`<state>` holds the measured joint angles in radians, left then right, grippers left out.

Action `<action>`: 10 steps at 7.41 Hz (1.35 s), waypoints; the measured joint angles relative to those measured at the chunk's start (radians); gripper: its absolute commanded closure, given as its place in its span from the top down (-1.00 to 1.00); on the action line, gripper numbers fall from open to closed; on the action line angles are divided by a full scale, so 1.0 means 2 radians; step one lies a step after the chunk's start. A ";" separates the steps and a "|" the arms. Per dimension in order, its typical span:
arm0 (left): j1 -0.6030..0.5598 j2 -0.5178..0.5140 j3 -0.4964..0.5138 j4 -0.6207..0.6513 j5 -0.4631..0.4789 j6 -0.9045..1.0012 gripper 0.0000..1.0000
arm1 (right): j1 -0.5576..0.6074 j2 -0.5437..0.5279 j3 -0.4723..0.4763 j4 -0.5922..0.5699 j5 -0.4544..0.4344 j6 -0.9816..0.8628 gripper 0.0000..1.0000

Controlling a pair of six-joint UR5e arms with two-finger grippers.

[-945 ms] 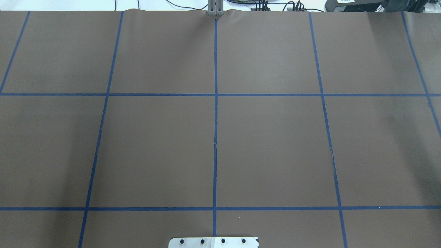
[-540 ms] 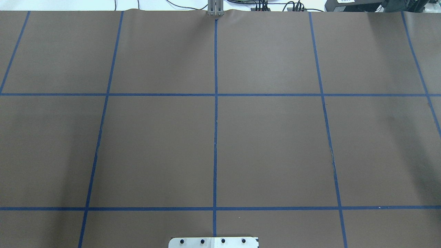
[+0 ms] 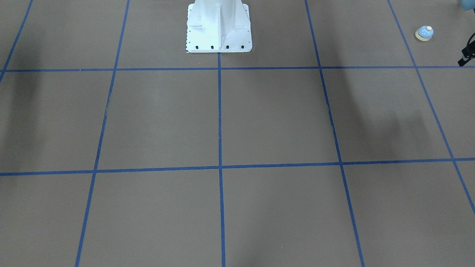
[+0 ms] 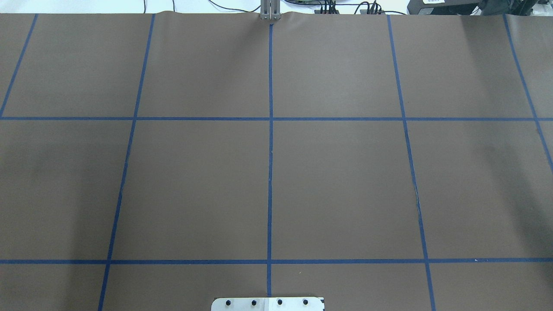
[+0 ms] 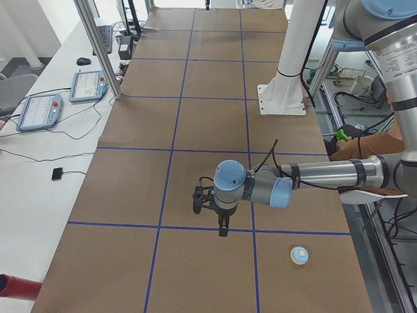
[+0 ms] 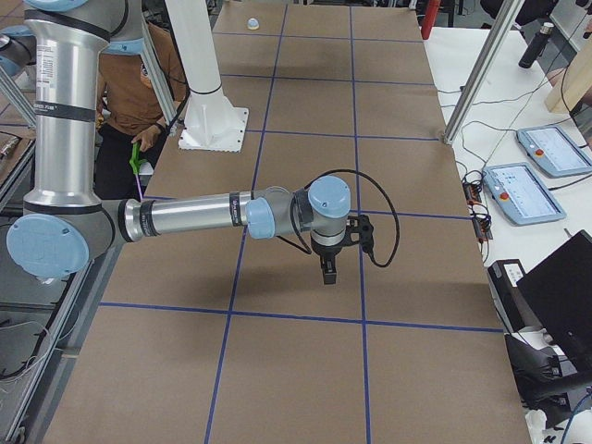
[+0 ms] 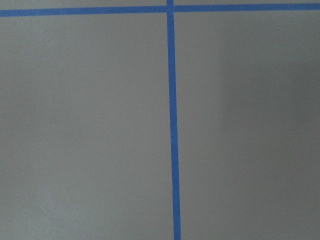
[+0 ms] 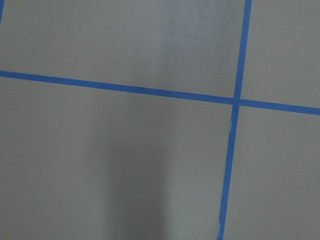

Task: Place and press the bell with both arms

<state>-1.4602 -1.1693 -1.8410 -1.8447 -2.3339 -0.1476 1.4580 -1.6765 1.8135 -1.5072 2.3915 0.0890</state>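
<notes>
The bell (image 3: 424,33), light blue with a cream base and button, stands upright on the brown mat near the robot's left end; it also shows in the exterior left view (image 5: 299,255) and, far off, in the exterior right view (image 6: 252,22). My left gripper (image 5: 223,228) hangs above the mat, apart from the bell and farther from the robot's side; only a black edge of it (image 3: 467,53) shows in the front view. My right gripper (image 6: 329,271) hangs over the mat at the other end. I cannot tell whether either is open or shut. Both wrist views show only mat and blue tape.
The white pedestal (image 3: 218,26) stands at the robot's side of the table, its base plate (image 4: 268,303) at the overhead view's bottom. Operator tablets (image 5: 88,85) lie on the side bench, metal posts (image 5: 98,45) stand at the mat's edge, and a person (image 6: 129,88) sits behind the robot.
</notes>
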 measured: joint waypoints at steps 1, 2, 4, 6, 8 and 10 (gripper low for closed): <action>0.003 0.004 0.003 0.004 0.003 0.000 1.00 | -0.001 0.000 0.000 0.000 0.000 0.000 1.00; 0.008 0.010 0.007 0.008 0.004 0.000 1.00 | -0.003 0.000 -0.001 0.000 0.000 0.000 1.00; 0.027 0.019 0.025 0.007 0.006 0.002 1.00 | -0.005 0.000 0.000 0.000 0.002 0.002 1.00; 0.059 0.021 0.058 -0.008 0.007 0.002 1.00 | -0.007 0.000 0.001 0.002 0.004 0.002 1.00; 0.082 0.035 0.075 -0.014 0.005 0.002 1.00 | -0.010 0.001 0.001 0.009 0.004 0.002 1.00; 0.115 0.057 0.079 -0.018 0.002 0.007 1.00 | -0.014 0.002 0.002 0.011 0.003 0.001 1.00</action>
<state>-1.2299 -1.0547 -1.6824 -1.8800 -2.3302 -0.1334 1.4302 -1.6732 1.8172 -1.4859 2.3982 0.0917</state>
